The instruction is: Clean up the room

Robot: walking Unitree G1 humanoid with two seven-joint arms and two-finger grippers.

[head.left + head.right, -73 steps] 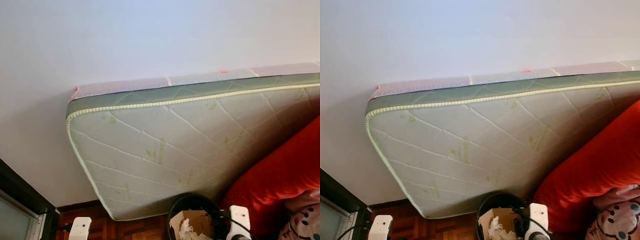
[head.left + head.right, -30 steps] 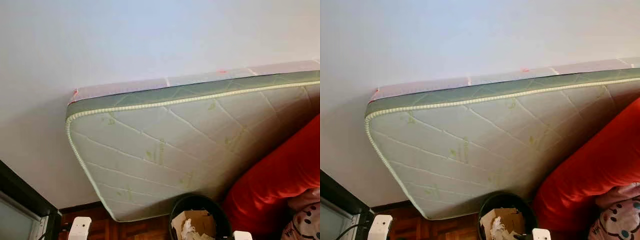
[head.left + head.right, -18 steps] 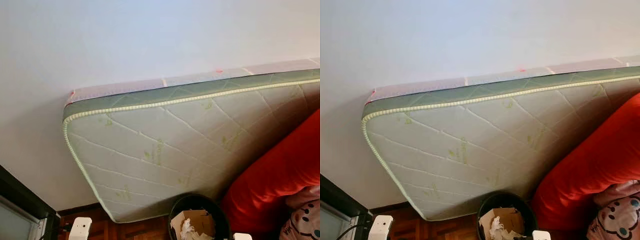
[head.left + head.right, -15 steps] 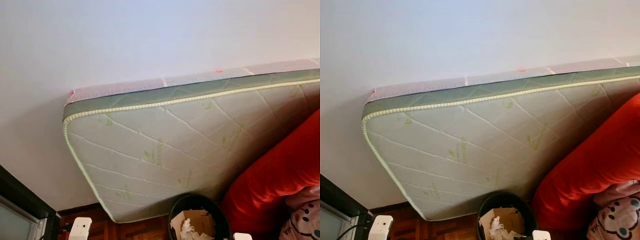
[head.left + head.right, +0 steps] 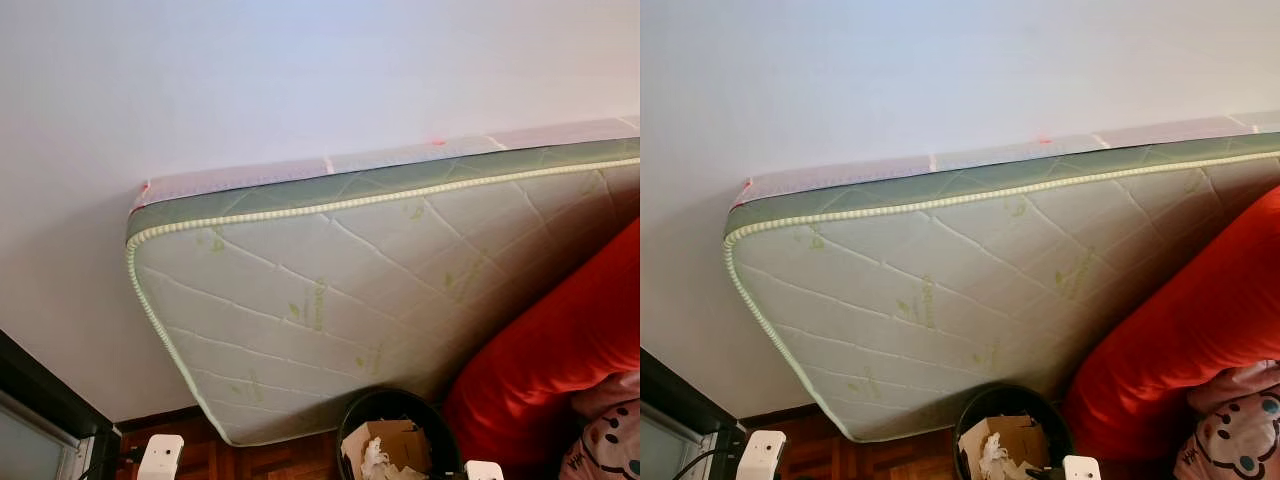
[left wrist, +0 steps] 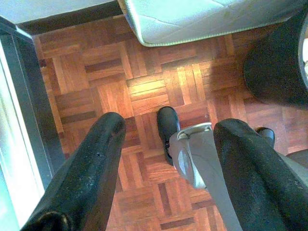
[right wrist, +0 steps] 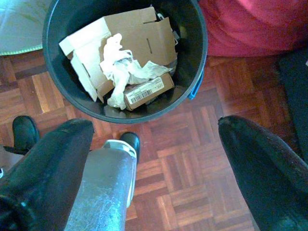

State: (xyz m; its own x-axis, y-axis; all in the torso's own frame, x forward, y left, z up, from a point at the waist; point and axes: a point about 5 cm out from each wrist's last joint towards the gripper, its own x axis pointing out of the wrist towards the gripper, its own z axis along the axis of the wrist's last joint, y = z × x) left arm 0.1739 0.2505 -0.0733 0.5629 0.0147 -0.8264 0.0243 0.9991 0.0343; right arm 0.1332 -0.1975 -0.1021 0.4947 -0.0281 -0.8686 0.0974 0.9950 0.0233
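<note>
Your view: quilted mattress (image 5: 340, 300) leans on white wall (image 5: 250, 80); red cushion (image 5: 545, 370) at 4 o'clock. Black bin (image 7: 125, 62) at 6 o'clock holds cardboard (image 7: 139, 33), crumpled paper (image 7: 122, 65). Right gripper (image 7: 159, 159) wide apart, empty above parquet floor (image 7: 192, 144). Left gripper (image 6: 168, 159) wide, empty.

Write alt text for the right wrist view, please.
A black bin on parquet floor holds torn cardboard, crumpled white plastic and a small barcoded box. The right gripper hangs above with open, empty fingers; a red cushion lies beside the bin.
</note>
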